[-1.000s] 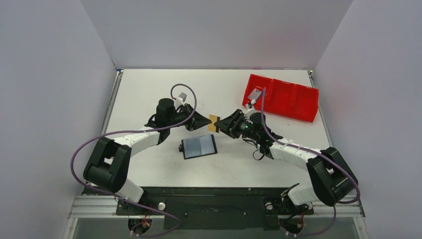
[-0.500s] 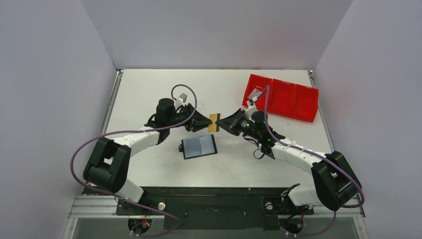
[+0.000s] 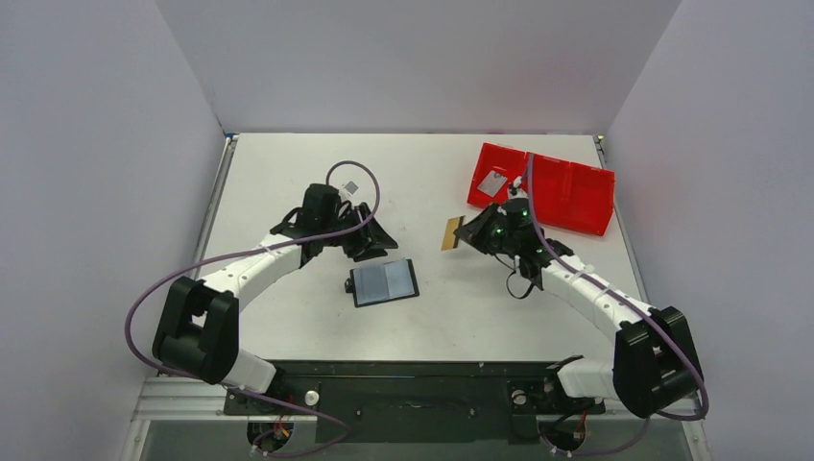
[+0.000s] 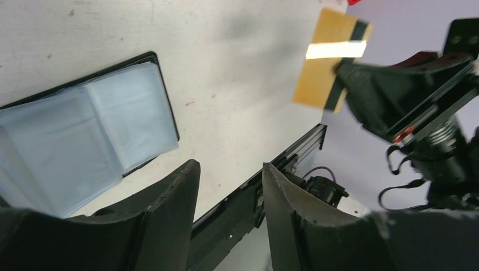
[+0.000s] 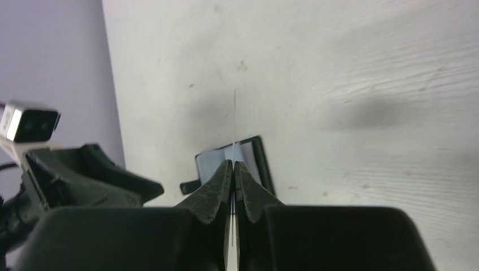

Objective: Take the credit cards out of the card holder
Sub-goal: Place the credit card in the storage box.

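Note:
The card holder (image 3: 384, 282) lies open on the table, its clear bluish pockets up; it also shows in the left wrist view (image 4: 85, 135). My right gripper (image 3: 464, 233) is shut on a gold credit card (image 3: 450, 233) with a dark stripe, held above the table to the right of the holder. The right wrist view (image 5: 233, 164) shows this card edge-on (image 5: 234, 121) between the closed fingers. My left gripper (image 3: 376, 240) hovers open and empty just above the holder's far edge (image 4: 229, 169); the gold card (image 4: 330, 59) is apart from it. A silver credit card (image 3: 493, 182) lies in the red tray.
A red three-compartment tray (image 3: 566, 197) stands at the back right, just behind my right gripper. Grey walls close in the table on the left, far and right sides.
My right gripper shut on the gold card and my left gripper opened and let it go. The right arm then carried the card rightward toward the tray; the left drew back slightly.

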Tool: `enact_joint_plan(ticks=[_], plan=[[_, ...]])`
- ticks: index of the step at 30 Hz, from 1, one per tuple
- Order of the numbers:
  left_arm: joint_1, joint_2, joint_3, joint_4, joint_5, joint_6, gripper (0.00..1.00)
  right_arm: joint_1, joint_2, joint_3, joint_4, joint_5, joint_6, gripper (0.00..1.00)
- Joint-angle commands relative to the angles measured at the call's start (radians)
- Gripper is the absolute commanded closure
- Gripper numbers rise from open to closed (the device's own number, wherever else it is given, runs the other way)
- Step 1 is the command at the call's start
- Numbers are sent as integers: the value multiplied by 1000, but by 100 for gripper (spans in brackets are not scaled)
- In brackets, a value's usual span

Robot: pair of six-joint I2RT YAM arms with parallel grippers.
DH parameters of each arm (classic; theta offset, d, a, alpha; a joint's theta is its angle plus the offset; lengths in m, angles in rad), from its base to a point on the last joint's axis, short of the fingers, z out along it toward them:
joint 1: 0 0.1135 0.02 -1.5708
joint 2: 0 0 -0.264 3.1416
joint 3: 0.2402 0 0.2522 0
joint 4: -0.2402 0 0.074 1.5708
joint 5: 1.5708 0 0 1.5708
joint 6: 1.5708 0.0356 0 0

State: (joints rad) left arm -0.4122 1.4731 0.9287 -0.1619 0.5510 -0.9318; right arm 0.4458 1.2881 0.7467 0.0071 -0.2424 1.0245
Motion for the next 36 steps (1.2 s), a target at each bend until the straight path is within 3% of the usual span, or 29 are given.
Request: enact_joint_plan(ticks=[1,9,16,23,36], plan=[[4,-46,27,-97,-44,98,57,-143,-3,92,-167,80,-139,100],[4,-77,49,-169,-46,160,57,-396,112,270,-312,99,-283,100],[3,-91,60,-187,-29,183,57,-533,280,451,-355,147,-307,100],[4,-117,72,-217,-20,208,57,-561,449,658,-408,167,-328,100],[3,-194,50,-250,-41,221,57,-585,710,899,-462,130,-328,100]])
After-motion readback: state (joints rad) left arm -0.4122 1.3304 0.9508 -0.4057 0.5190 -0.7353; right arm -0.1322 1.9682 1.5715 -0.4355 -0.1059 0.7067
